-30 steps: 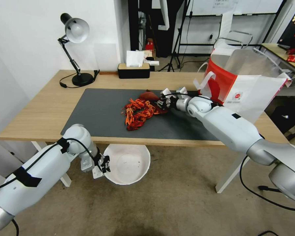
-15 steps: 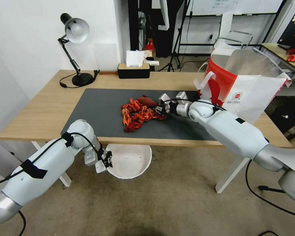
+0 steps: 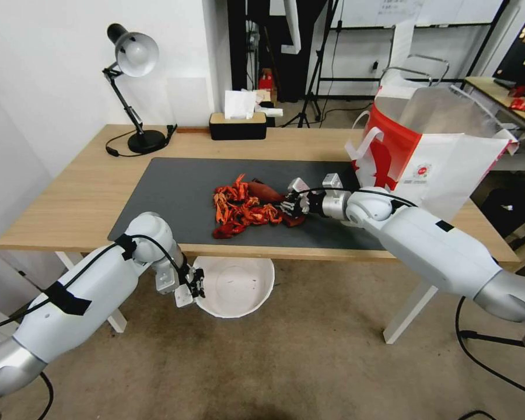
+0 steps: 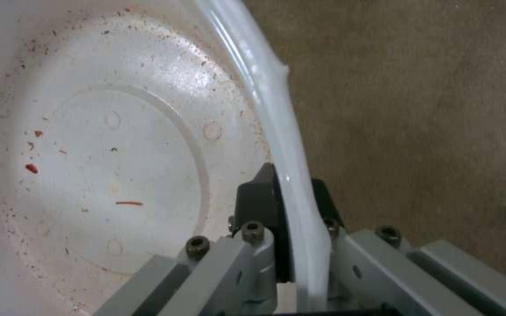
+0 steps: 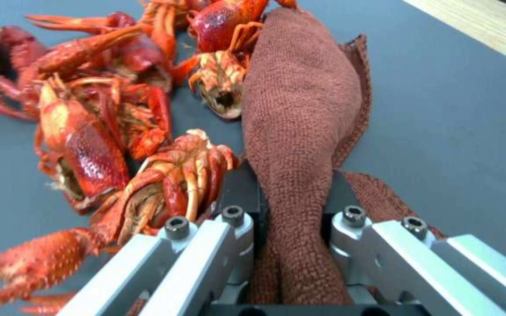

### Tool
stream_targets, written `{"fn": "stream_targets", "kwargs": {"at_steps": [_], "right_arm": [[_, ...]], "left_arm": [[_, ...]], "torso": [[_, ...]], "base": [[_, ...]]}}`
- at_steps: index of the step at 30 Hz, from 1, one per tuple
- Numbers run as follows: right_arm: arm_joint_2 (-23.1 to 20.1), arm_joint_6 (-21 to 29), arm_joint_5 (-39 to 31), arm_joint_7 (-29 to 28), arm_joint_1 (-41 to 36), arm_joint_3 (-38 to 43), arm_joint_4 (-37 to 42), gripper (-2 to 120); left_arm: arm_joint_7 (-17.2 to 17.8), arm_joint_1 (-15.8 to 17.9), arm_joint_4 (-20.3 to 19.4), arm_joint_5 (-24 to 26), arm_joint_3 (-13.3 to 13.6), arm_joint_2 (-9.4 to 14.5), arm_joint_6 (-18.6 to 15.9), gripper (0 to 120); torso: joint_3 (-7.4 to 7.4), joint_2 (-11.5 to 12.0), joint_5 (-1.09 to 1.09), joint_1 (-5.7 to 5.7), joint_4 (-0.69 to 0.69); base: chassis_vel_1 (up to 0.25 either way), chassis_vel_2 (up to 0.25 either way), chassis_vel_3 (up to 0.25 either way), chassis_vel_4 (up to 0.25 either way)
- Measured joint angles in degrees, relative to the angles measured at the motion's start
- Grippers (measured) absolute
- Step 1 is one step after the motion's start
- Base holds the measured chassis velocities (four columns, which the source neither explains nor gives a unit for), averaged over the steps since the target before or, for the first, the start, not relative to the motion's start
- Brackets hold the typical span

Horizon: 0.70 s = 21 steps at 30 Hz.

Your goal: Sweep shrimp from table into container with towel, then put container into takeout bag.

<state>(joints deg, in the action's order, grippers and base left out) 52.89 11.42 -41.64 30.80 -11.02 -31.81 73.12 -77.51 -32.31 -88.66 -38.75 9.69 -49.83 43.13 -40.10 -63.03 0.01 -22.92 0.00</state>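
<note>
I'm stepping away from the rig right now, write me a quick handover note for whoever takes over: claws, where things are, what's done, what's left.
Left claw: shut on the rim of the container, holding it below the table's near edge, under the heap.
Right claw: shut on the towel, low on the dark mat, with the towel pressed against the shrimp.
Shrimp: all on the mat, a little back from the near edge. The container holds only a few red specks.
Takeout bag: standing open at the table's right end.
Done: both grasps, container in position.
Left: sweep the shrimp over the edge into the container, then put the container into the bag.
</note>
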Motion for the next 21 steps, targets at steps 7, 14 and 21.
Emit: {"fn": "stream_targets", "kwargs": {"at_steps": [7,14,21], "right_arm": [[-0.35,-0.37,-0.01,1.39,-0.1,-0.2,0.65,10],[-0.78,-0.65,-0.02,2.38,0.08,-0.67,1.41,10],[-1.01,-1.21,-0.04,3.88,-0.2,-0.85,2.05,10]], "left_arm": [[0.0,0.02,0.16,0.04,0.06,-0.52,0.0,0],[0.0,0.24,0.72,0.4,0.06,-0.83,0.0,0],[-0.26,0.83,1.18,1.47,0.6,-0.95,-0.55,0]], "torso": [[0.0,0.0,0.0,0.0,0.0],[0.0,0.0,0.0,0.0,0.0],[0.0,0.0,-0.01,0.0,0.0]], "base": [[0.0,0.0,0.0,0.0],[0.0,0.0,0.0,0.0],[0.0,0.0,0.0,0.0]]}}
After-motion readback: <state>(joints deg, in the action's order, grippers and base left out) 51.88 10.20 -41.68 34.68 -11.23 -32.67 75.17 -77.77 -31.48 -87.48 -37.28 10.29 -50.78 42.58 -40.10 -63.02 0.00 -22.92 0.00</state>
